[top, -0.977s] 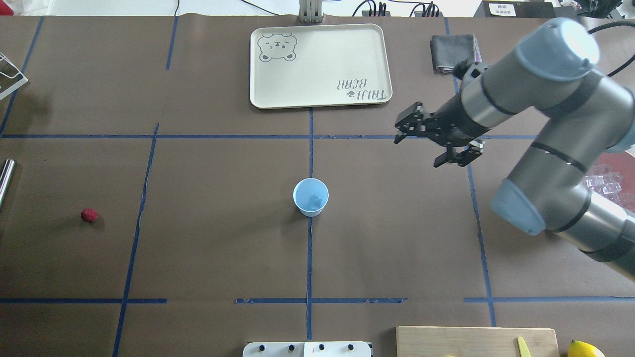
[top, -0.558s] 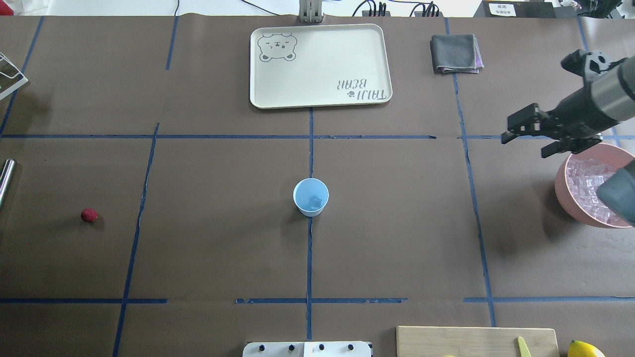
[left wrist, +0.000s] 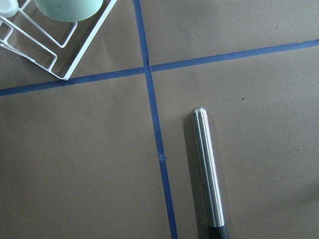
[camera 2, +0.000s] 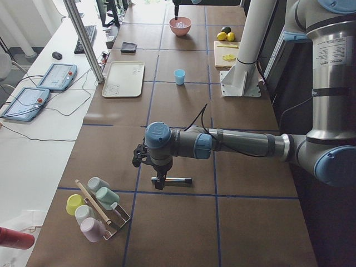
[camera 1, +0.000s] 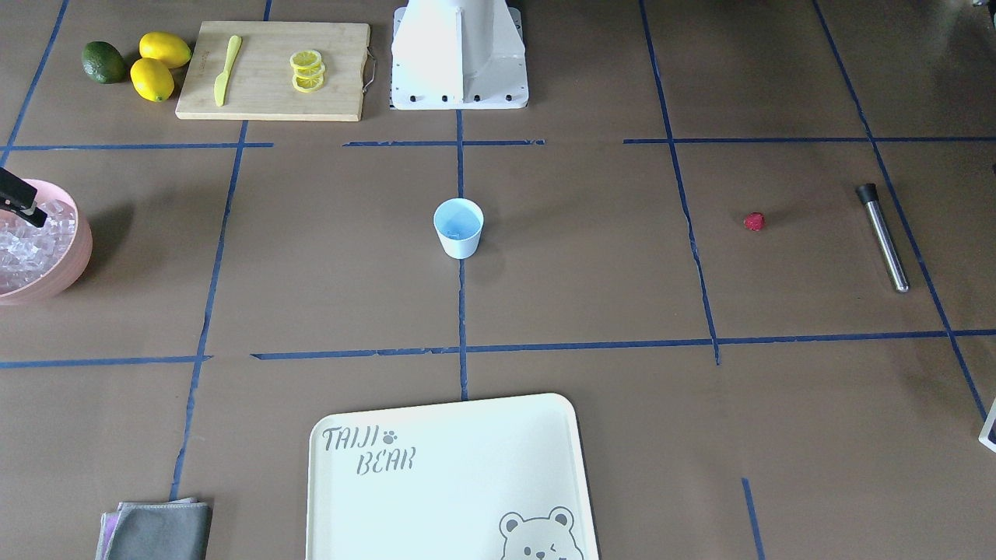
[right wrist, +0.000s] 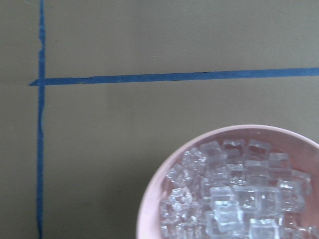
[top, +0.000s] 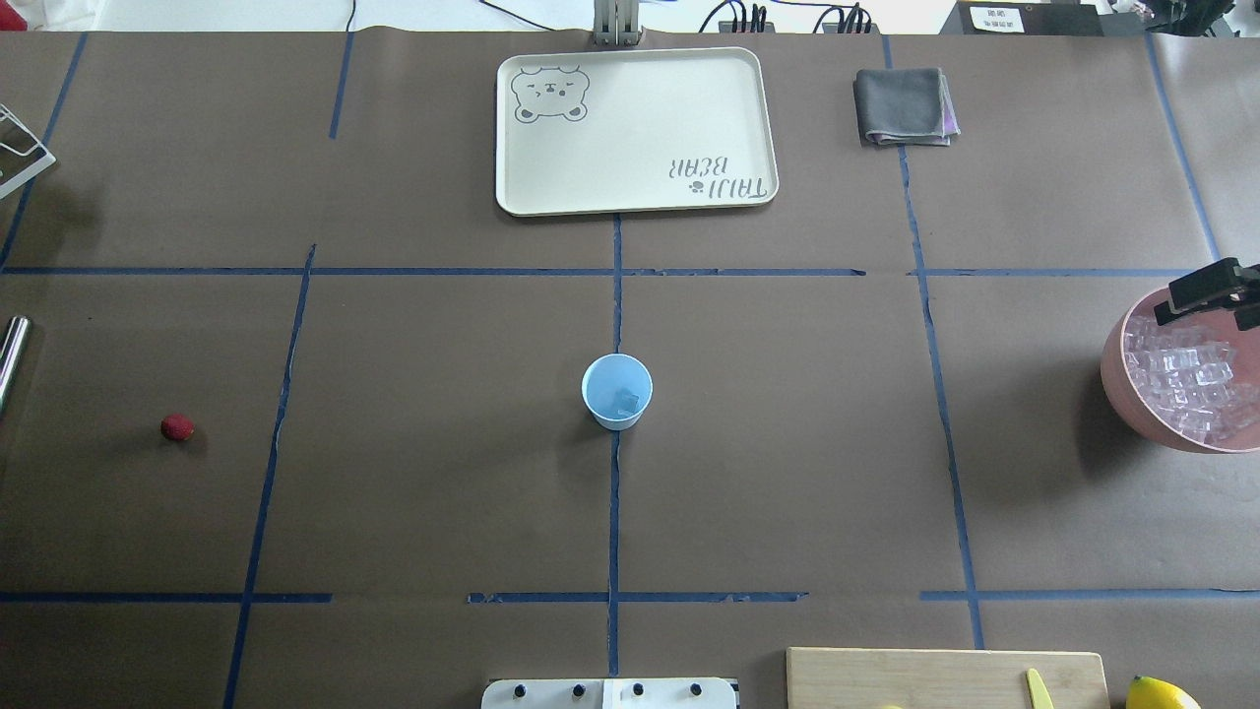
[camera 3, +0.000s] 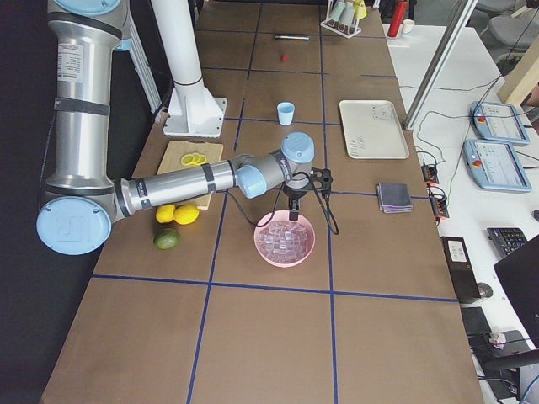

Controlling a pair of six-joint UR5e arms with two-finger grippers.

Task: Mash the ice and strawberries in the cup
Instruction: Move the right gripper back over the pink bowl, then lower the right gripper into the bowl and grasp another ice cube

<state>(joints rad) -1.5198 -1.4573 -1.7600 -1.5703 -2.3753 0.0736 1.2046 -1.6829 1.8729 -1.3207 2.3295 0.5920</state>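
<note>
The pale-blue cup (top: pixel 617 392) stands upright at the table's centre with one ice cube (top: pixel 627 401) inside. More ice (top: pixel 1186 379) fills the pink bowl (top: pixel 1117 384) at the right edge; it also shows in the right wrist view (right wrist: pixel 239 199). The red strawberry (top: pixel 177 426) lies alone at the far left. My right gripper (top: pixel 1206 295) hovers over the bowl's far rim, open and empty. My left gripper (camera 2: pixel 158 181) shows only in the exterior left view, above a steel muddler (left wrist: pixel 207 169); it is open.
A cream tray (top: pixel 635 128) and a folded grey cloth (top: pixel 904 106) lie at the far side. A cutting board (camera 1: pixel 272 70) with lemon slices and a knife, lemons (camera 1: pixel 159 66) and an avocado (camera 1: pixel 103 62) sit near the robot's base. A cup rack (camera 2: pixel 97 208) stands beyond the muddler.
My right arm has swung back to the right, from near the table's middle to over the pink bowl. The cup, strawberry and muddler have not moved.
</note>
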